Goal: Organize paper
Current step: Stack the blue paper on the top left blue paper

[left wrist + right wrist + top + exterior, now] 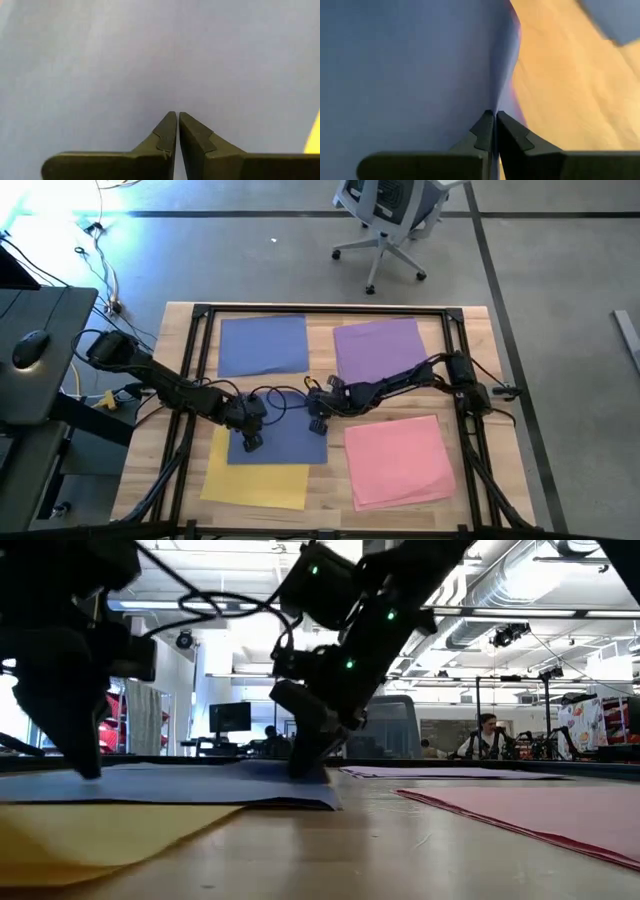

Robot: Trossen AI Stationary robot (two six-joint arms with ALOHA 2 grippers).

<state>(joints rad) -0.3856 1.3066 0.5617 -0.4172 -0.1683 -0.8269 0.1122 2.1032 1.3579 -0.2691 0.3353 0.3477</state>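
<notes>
While overhead hides it, right claw [495, 116] pinching blue sheet's [395, 65] raised edge, left claw [177, 116] clenched on it

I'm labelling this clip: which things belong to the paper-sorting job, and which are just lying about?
Job:
- blue sheet at centre, pinched at its edge by the right pincer, pressed by the shut left pincer
- second blue sheet
- purple sheet
- pink sheets
- yellow sheet

Lying about:
- office chair
- computer mouse
</notes>
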